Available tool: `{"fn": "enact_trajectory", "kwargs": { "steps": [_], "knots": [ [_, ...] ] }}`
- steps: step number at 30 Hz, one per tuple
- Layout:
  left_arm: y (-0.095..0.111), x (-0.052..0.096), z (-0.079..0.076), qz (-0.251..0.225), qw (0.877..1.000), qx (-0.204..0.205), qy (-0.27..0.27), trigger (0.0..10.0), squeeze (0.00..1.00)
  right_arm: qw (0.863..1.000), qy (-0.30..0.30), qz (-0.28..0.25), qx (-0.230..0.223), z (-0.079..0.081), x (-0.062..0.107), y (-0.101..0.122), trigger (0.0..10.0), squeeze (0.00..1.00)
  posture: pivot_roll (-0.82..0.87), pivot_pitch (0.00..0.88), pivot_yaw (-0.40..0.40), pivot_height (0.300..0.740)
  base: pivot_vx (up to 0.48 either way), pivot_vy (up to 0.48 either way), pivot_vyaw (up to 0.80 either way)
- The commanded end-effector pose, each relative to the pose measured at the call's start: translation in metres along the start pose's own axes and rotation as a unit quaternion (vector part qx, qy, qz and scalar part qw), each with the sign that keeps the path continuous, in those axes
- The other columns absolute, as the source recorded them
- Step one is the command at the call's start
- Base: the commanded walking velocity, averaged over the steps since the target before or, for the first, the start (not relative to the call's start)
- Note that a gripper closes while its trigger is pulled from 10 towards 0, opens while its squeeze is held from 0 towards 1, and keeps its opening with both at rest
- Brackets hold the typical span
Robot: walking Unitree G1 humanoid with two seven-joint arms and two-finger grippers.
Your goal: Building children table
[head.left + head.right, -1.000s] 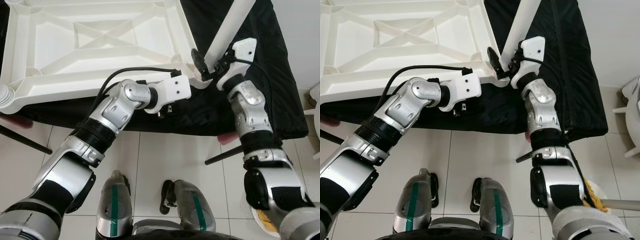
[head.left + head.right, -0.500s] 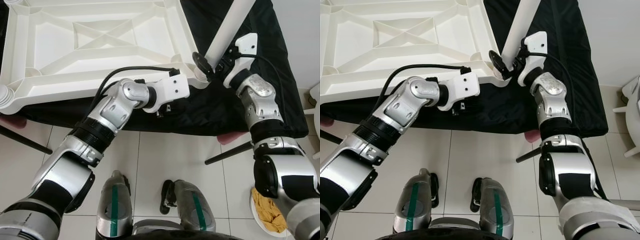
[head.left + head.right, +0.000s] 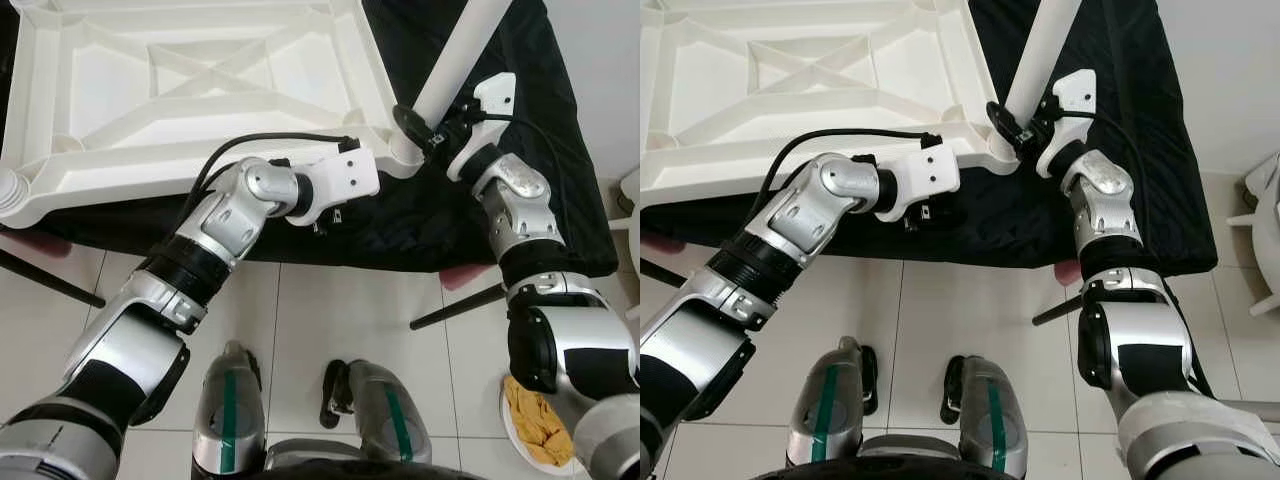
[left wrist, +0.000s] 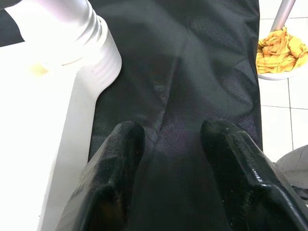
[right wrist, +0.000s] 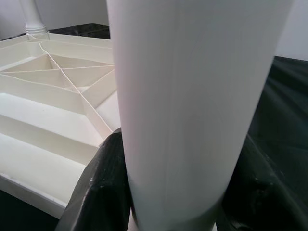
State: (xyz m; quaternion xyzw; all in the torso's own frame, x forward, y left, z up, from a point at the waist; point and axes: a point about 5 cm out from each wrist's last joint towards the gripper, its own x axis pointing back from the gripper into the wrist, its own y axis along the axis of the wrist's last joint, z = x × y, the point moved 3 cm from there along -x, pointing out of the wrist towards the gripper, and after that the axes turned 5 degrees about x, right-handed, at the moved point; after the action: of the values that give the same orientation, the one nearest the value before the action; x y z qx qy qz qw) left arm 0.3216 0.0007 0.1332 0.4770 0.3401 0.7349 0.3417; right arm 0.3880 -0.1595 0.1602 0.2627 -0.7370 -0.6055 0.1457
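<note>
A white plastic children's table top (image 3: pixel 190 90) is lying upside down, its ribbed underside facing up, on a black cloth (image 3: pixel 520 120) that is covering a raised surface above a white tiled floor (image 3: pixel 330 310).

The right gripper (image 3: pixel 425 125) is reaching to the near right corner of the table top. Its two black fingers (image 5: pixel 103 187) are clamping either side of a white tubular table leg (image 3: pixel 455 55), near the leg's lower end. The leg is leaning away to the right and rising out of the top of the head view. Its lower end is sitting at the round corner socket (image 3: pixel 405 150) of the table top; whether it is fully seated cannot be told.

The left gripper (image 4: pixel 175 144) is hanging just beside the near edge of the table top, close to the same corner. Its fingers are standing apart with nothing between them, over the black cloth. In the left wrist view, a ribbed white corner socket (image 4: pixel 94 57) with a leg end in it is sitting just beyond the left finger.

At the far left corner, another white leg (image 5: pixel 32 17) is standing upright in its socket. On the floor to the robot's right, a white dish (image 3: pixel 530 450) is holding a yellow cloth (image 4: pixel 281 48). The robot's own feet (image 3: pixel 300 410) are showing below.
</note>
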Motion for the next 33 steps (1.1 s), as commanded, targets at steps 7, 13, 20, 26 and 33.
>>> {"fn": "enact_trajectory", "kwargs": {
  "steps": [7, 13, 20, 26, 33],
  "knots": [
    [0.001, 0.0, -0.003, -0.001, 1.0, -0.006, -0.021, 10.0, 0.0, 1.0, -0.005, -0.001, 0.006, -0.007, 0.006, -0.001, 0.0, 0.0, 0.03, 0.04, -0.055, 0.74, 0.0, 0.0, 0.0],
    [0.001, 0.0, -0.003, -0.001, 1.0, -0.006, -0.021, 10.0, 0.0, 1.0, -0.009, 0.008, 0.009, -0.007, 0.007, -0.005, 10.0, 0.0, 0.03, 0.036, -0.058, 0.74, 0.0, 0.0, 0.0],
    [0.001, 0.001, -0.004, 0.0, 1.0, -0.007, -0.022, 10.0, 0.0, 1.0, -0.029, 0.0, 0.003, -0.004, 0.006, -0.005, 10.0, 0.0, 0.04, 0.031, -0.062, 0.74, 0.0, 0.0, 0.0],
    [0.0, 0.0, -0.005, 0.0, 1.0, -0.007, -0.023, 10.0, 0.0, 0.998, -0.056, -0.011, -0.009, 0.004, 0.005, -0.008, 10.0, 0.0, 0.04, 0.027, -0.064, 0.74, 0.0, 0.0, 0.0],
    [0.001, -0.001, -0.006, -0.001, 1.0, -0.008, -0.025, 10.0, 0.0, 0.995, -0.094, -0.024, -0.025, 0.013, 0.004, -0.008, 10.0, 0.0, 0.03, 0.024, -0.064, 0.74, 0.0, 0.0, 0.0]
  ]
}}
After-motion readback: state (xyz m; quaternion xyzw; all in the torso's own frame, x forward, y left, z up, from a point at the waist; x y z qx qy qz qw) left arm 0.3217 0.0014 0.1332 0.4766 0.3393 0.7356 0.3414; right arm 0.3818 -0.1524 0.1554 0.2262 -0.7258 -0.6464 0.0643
